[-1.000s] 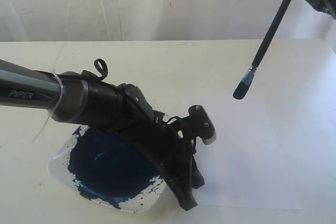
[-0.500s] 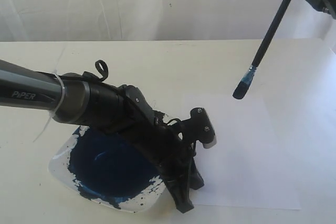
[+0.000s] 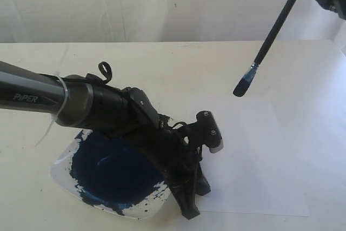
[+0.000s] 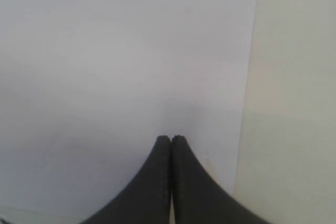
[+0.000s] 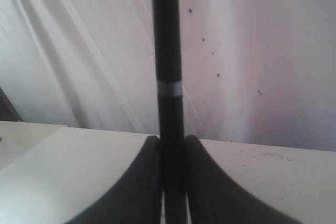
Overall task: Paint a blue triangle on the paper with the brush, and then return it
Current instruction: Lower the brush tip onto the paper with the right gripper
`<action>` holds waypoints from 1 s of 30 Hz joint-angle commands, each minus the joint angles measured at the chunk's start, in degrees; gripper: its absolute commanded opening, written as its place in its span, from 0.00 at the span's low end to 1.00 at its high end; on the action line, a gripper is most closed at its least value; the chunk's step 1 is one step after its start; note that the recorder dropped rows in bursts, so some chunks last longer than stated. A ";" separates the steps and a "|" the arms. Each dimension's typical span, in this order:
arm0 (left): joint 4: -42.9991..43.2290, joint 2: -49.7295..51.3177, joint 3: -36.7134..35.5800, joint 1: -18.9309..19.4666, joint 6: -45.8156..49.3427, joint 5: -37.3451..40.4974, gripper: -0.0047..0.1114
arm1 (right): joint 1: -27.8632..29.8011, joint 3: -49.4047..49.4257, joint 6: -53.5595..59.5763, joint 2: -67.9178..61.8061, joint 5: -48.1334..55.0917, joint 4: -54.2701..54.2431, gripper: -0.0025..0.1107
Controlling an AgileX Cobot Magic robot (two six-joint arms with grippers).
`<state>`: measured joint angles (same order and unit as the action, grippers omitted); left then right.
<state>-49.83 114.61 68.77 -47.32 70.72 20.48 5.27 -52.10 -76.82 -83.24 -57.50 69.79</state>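
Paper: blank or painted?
Blank. The paper, where visible, is plain white in the exterior and left wrist views, no blue strokes; the brush, tip blue, hangs above it.

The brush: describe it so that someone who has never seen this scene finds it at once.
Start at the white paper on the table. Above it in the exterior view, the right gripper holds the brush aslant: the only thin black rod, with a blue tip.
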 commanded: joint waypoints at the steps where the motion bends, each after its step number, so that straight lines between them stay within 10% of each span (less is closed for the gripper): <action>1: -0.53 0.43 0.02 -0.29 0.09 1.52 0.04 | -1.82 0.26 5.88 -4.50 -2.59 -4.29 0.02; 30: -0.53 0.43 0.02 -0.29 0.09 1.52 0.04 | -11.20 0.16 28.10 -16.35 -2.72 -5.41 0.02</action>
<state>-49.83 114.61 68.87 -47.32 70.72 20.58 -5.71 -52.10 -49.68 -99.60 -60.08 64.71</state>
